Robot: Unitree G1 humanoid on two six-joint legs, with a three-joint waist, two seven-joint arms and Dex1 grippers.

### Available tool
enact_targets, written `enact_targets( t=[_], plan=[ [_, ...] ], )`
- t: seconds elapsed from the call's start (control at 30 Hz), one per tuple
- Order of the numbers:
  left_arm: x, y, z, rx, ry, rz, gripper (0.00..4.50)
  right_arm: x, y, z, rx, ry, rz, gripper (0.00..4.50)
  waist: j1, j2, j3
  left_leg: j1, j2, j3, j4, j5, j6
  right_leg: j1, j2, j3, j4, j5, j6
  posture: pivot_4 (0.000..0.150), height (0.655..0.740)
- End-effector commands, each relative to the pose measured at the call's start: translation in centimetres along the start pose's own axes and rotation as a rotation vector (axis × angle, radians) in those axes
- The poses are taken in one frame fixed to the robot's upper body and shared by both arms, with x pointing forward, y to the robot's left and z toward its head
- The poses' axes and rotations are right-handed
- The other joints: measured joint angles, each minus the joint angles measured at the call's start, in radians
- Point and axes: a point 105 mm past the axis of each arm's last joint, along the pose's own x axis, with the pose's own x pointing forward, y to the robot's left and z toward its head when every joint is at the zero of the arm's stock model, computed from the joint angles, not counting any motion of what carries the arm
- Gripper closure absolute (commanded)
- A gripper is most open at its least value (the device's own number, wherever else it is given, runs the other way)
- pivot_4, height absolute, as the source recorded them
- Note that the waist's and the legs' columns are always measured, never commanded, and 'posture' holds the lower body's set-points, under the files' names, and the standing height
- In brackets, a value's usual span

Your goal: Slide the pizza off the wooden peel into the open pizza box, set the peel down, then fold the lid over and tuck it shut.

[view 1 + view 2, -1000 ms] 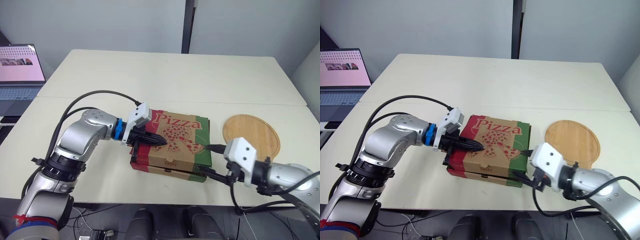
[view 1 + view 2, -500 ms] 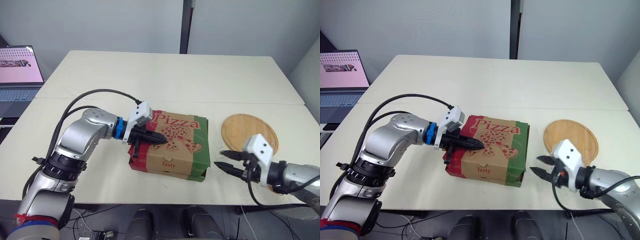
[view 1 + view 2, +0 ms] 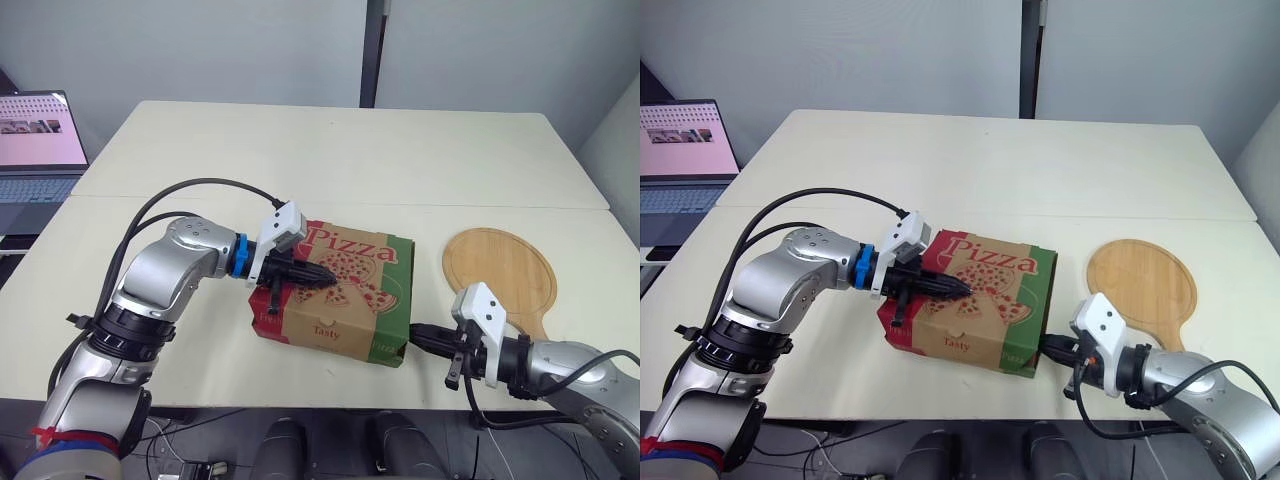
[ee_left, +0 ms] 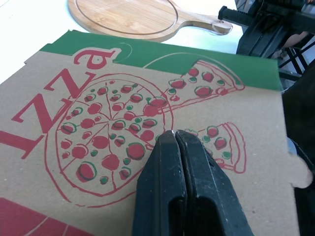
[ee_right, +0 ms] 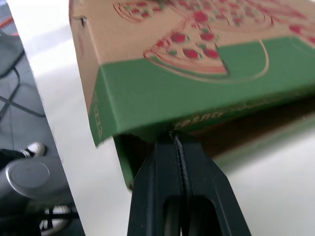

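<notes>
The pizza box (image 3: 340, 305) sits on the table (image 3: 330, 150) with its lid down, the wooden peel (image 3: 500, 268) lies flat near its right side, the left gripper (image 3: 322, 276) rests its closed, empty fingers on the lid, and the right gripper (image 3: 415, 331), closed and empty too, pokes at the box's green side.

The pizza box (image 3: 340, 300) lies near the worktop's (image 3: 350, 160) front edge; the peel (image 3: 500, 270) lies right of it, the laptop (image 3: 35, 150) far left.
</notes>
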Motion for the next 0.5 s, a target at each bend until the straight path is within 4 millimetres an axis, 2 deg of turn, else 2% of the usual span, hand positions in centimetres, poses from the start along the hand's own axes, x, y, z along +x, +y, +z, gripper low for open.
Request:
enact_targets(
  t=[0.03,0.2,0.23,0.33,0.5],
  plan=[
    [0.1,-0.4,0.3,0.041,0.015,-0.003,4.5,-1.2,-0.4,0.8,-0.057,-0.012,-0.035,4.46,0.0,0.0,0.0,0.0,0.0,0.0,0.0,0.0,0.0,0.0,0.0,0.0,0.0,0.0,0.0,0.15,0.7306],
    [0.0,-0.3,0.0,0.04,0.025,0.001,4.5,-2.8,-0.9,1.6,-0.092,-0.018,-0.053,4.46,0.0,0.0,0.0,0.0,0.0,0.0,0.001,0.0,0.0,0.0,0.0,0.0,0.002,0.0,0.0,0.15,0.7306],
    [0.0,-0.2,0.0,0.04,0.027,0.002,4.5,-3.1,-0.9,2.1,-0.093,-0.039,-0.054,4.3,0.0,0.0,0.0,0.001,0.0,0.0,0.001,0.0,0.0,0.0,0.0,0.0,0.002,0.0,0.0,0.15,0.7306],
    [-0.1,-0.2,0.0,0.042,0.029,0.003,4.5,-3.3,-0.5,3.5,-0.096,-0.096,-0.024,3.6,-0.001,0.0,0.0,0.001,0.0,0.0,0.001,0.0,0.0,0.0,0.0,0.001,0.004,0.0,0.0,0.15,0.7306],
    [0.0,-0.1,0.2,0.046,0.025,0.004,4.5,-1.8,1.4,5.3,-0.186,-0.133,0.046,1.89,-0.002,0.0,0.0,0.002,0.0,0.0,0.001,0.0,0.0,0.0,0.0,0.001,0.005,0.0,0.0,0.15,0.7306]
  ],
)
